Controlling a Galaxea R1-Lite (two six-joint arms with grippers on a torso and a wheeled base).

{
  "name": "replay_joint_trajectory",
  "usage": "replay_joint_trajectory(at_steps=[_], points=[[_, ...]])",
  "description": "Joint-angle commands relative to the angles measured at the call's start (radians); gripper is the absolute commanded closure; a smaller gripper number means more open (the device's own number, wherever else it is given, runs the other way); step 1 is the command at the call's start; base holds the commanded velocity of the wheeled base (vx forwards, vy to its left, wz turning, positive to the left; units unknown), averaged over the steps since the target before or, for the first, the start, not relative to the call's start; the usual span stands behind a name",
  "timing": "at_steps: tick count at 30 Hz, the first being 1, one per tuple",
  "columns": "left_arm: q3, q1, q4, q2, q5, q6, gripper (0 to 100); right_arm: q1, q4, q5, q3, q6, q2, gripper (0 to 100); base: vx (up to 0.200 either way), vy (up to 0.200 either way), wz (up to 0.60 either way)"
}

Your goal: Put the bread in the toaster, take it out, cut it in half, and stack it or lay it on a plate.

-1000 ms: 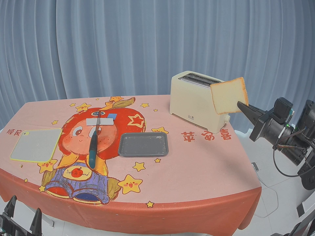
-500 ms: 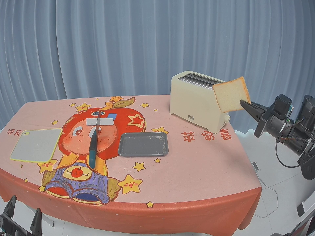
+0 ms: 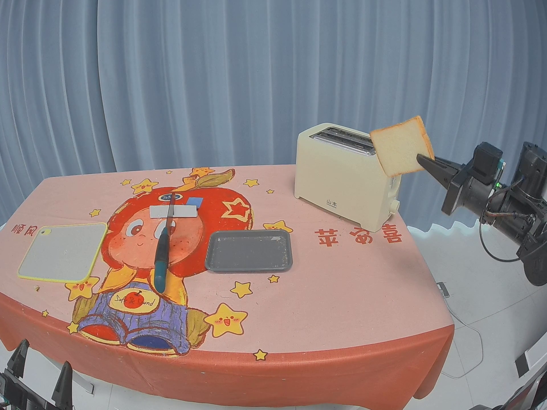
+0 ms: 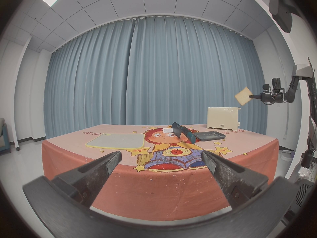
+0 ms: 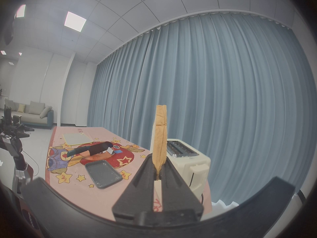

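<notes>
Status: I judge the first step is in hand; toasting, cutting and plating are all left to do.

Bread (image 3: 401, 145): in the air, just above the toaster's (image 3: 342, 175) right end and not in a slot. The slice stands on edge, tilted with one corner uppermost. Its broad face is towards my head camera, and I judge it roughly in line with the slots.

Right gripper (image 3: 424, 159): jaws pinched on the slice's lower corner.

Left gripper (image 4: 161, 162): jaws wide, holding nothing, well apart from the toaster.

Knife (image 3: 162, 257), cutting board (image 3: 62, 251), plate (image 3: 249, 250): untouched, left of the toaster.
</notes>
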Motion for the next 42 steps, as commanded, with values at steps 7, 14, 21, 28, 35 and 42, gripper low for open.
replay_joint_trajectory(at_steps=[7,14,21,28,35,42], points=[[0.018,0.0,0.0,-0.016,0.0,0.0,0,-0.027,0.008,0.035,-0.118,-0.008,0.079,100,0.0,0.0,0.0],[0.018,0.0,0.0,-0.016,0.0,0.0,0,-0.059,0.131,0.035,-0.236,-0.029,0.109,100,0.0,0.0,0.0],[0.018,0.0,0.0,-0.016,0.0,0.0,0,-0.101,0.151,0.067,-0.334,-0.058,0.188,100,0.0,0.0,0.0],[0.018,0.0,0.0,-0.016,0.0,0.0,0,-0.11,0.228,0.104,-0.397,-0.088,0.208,100,0.0,0.0,0.0],[0.018,0.0,0.0,-0.016,0.0,0.0,0,-0.11,0.332,0.129,-0.484,-0.104,0.214,100,0.0,0.0,0.0],[0.018,0.0,0.0,-0.016,0.0,0.0,0,-0.102,0.415,0.138,-0.572,-0.134,0.234,100,0.0,0.0,0.0]])
